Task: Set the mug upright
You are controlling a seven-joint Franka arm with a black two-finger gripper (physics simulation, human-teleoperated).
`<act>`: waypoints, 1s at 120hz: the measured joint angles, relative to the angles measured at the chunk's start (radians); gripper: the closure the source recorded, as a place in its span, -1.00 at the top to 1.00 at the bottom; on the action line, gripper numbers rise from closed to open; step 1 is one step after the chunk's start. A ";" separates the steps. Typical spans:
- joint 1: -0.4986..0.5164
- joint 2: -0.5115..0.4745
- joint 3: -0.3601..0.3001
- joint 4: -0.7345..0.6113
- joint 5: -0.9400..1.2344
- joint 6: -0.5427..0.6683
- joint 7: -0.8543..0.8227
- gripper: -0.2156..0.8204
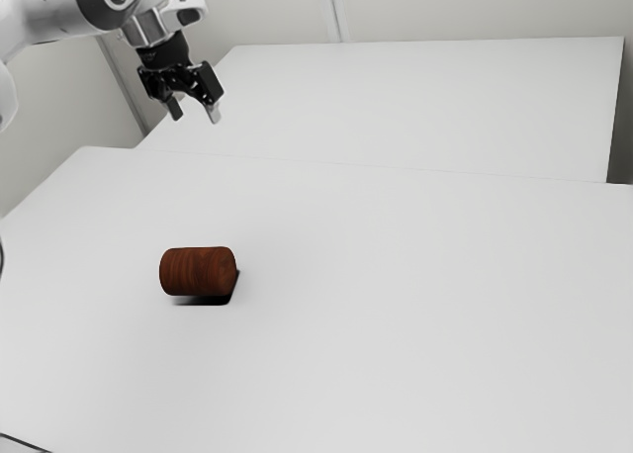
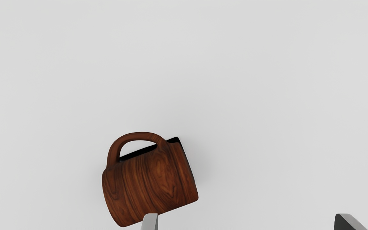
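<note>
Mug (image 1: 196, 271) sideways on plain white table (image 1: 415, 305); pale wall (image 1: 475, 8) beyond; gripper (image 1: 196, 117) spread.

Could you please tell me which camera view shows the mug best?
The wrist view, because it shows the mug from above with its looped handle and wood grain clear. The exterior view gives its rounded body, lying on its side on the table.

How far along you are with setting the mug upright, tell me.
Nothing of the job looks done: the mug lies on its side on the table. Nothing is in hand: the gripper hangs well above the table, its fingers wide apart. Left, as I judge it: grasp the mug, turn it upright, set it down and let go.
</note>
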 joint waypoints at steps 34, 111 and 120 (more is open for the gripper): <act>-0.010 -0.008 0.004 -0.032 0.000 -0.004 0.001 0.58; 0.163 -0.073 0.305 -0.378 -0.583 -0.084 0.254 0.58; 0.255 -0.039 0.306 -0.376 -0.624 -0.093 0.306 0.58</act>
